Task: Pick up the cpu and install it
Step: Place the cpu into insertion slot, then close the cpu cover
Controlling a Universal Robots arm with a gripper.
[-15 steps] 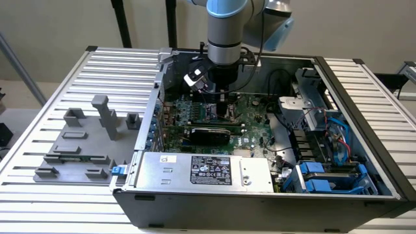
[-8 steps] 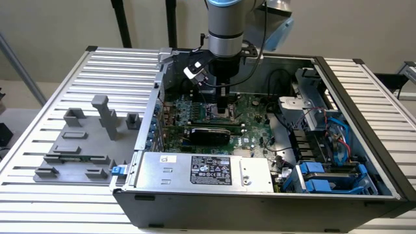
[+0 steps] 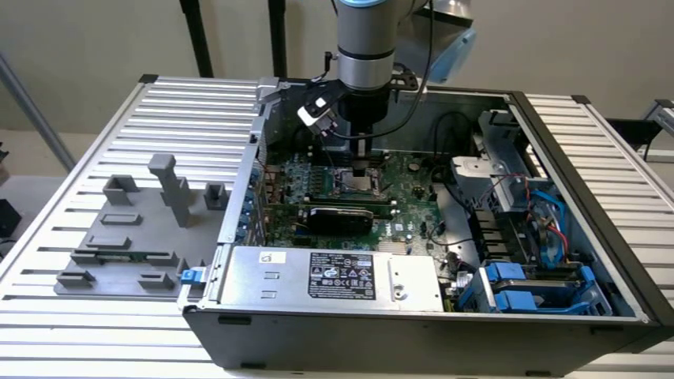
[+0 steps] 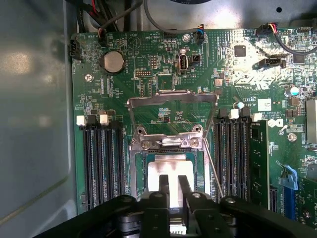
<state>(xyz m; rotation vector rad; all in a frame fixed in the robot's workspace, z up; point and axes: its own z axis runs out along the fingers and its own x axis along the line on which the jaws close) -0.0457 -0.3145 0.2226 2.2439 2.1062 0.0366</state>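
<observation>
Fingers (image 4: pixel 187 193) stood narrow, nearly together, over the cpu (image 4: pixel 172 173), which lay in the open socket (image 4: pixel 136 166) on the motherboard (image 4: pixel 148 64). Risk: a tilted or offset cpu could bend pins under the load plate (image 4: pixel 171 97).

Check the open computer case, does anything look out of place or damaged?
Nothing looks damaged or askew. The socket's metal load plate is flipped open, leaving the cpu uncovered under the claw, as fits an install.
</observation>
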